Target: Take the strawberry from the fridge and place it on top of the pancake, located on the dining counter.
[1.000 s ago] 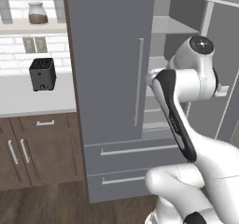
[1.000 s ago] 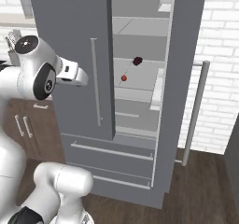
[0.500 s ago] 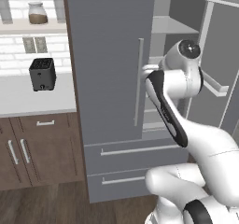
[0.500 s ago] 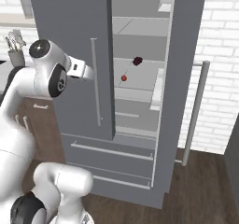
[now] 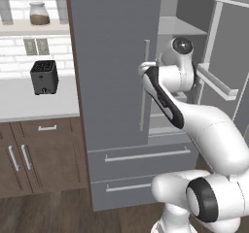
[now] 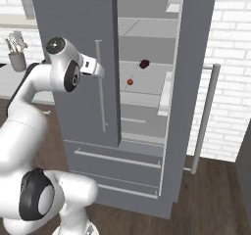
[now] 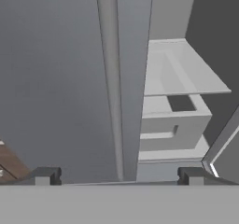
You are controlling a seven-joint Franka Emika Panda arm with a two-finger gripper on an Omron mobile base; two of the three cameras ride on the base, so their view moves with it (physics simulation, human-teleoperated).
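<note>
The fridge (image 5: pixel 114 57) stands right in front of me, its left door shut and its right door (image 6: pixel 193 58) swung open. The strawberry (image 6: pixel 130 82), a tiny red berry, lies on a pale middle shelf inside. My gripper (image 6: pixel 97 67) hovers open beside the shut door's long silver handle (image 6: pixel 101 94), left of the opening and well short of the berry. In the hand view its fingertips (image 7: pixel 44 176) stand wide apart and hold nothing, with the handle (image 7: pixel 109 78) and grey shelves (image 7: pixel 182 73) ahead. The pancake and the dining counter are out of view.
A dark maroon lump (image 6: pixel 144 63) sits on the same shelf, up and right of the berry. Two drawers (image 5: pixel 146 154) run below the doors. A black toaster (image 5: pixel 44 76) stands on the wall counter at left, over brown cabinets (image 5: pixel 39 154). The open door's handle (image 6: pixel 206 116) juts out at right.
The arm has swung forward toward the fridge, bringing the hand up beside the shut door's handle. The jaws stay wide open. Fridge and berry are unmoved.
</note>
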